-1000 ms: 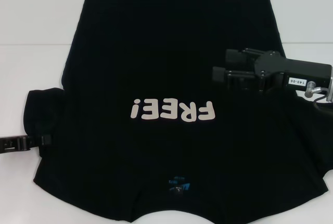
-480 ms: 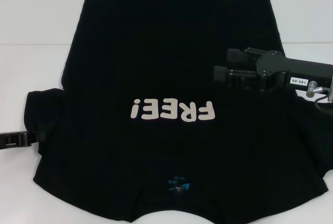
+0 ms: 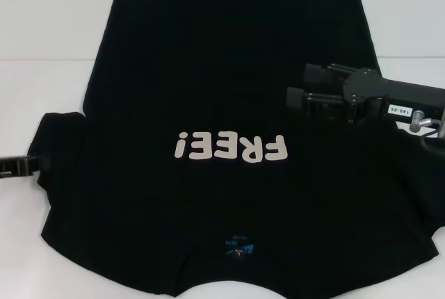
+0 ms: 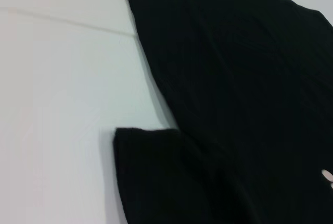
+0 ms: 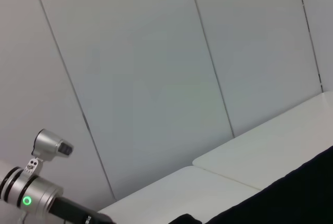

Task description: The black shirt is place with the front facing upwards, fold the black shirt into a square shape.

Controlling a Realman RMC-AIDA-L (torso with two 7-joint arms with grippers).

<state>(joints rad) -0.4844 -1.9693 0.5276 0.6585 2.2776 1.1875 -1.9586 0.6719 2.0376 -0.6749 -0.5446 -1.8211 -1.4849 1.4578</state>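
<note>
The black shirt (image 3: 229, 83) lies spread flat on the white table (image 3: 42, 83), front up, with pale "FREE!" lettering (image 3: 231, 148) and a small blue neck label (image 3: 240, 247) near the front edge. My right gripper (image 3: 300, 87) hovers over the shirt's right side, fingers apart and empty, pointing left. My left gripper (image 3: 24, 165) shows only as a thin black piece at the far left edge, right at the left sleeve (image 3: 59, 139). The left wrist view shows that sleeve (image 4: 151, 177) and the shirt's body (image 4: 239, 78). The right wrist view shows a shirt edge (image 5: 296, 198).
The white table shows bare on the left in the left wrist view (image 4: 57, 104) and behind the shirt. A seam line (image 3: 42, 60) crosses the table. A pale panelled wall (image 5: 156, 78) stands behind. A silver arm part (image 5: 31, 193) shows in the right wrist view.
My left gripper has moved left and farther up along the left sleeve's edge, and the sleeve's outline has shifted a little. The right gripper has stayed almost still.
</note>
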